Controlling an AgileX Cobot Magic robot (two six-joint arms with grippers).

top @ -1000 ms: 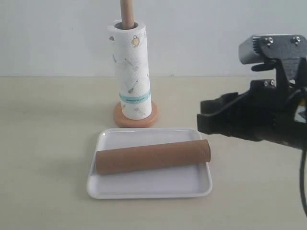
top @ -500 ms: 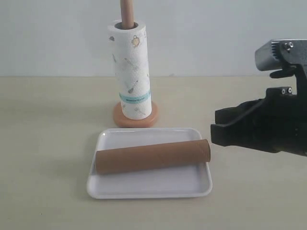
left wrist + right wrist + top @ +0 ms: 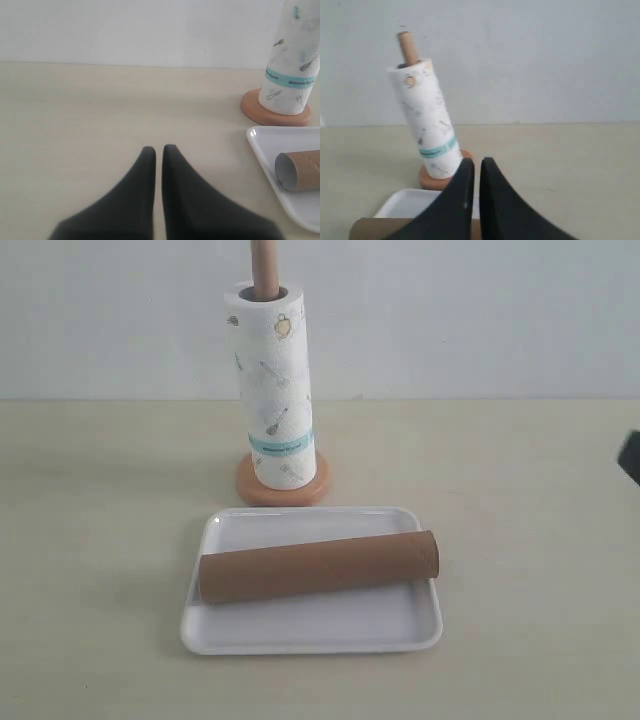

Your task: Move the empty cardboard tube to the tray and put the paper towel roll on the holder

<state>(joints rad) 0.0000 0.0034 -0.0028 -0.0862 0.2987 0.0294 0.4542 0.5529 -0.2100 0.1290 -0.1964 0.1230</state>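
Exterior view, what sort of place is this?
Probably a staged test bench, not a kitchen: plain beige tabletop, blank pale wall, a paper towel roll on its holder, a cardboard tube in a tray.

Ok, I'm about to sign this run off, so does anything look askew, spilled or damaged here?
Nothing stands out. The paper towel roll stands upright on the holder, and the empty cardboard tube lies slightly slanted in the tray.

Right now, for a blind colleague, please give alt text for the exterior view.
A paper towel roll stands upright on a wooden holder, the pole poking out its top. In front, a brown cardboard tube lies in a white tray on a beige table.
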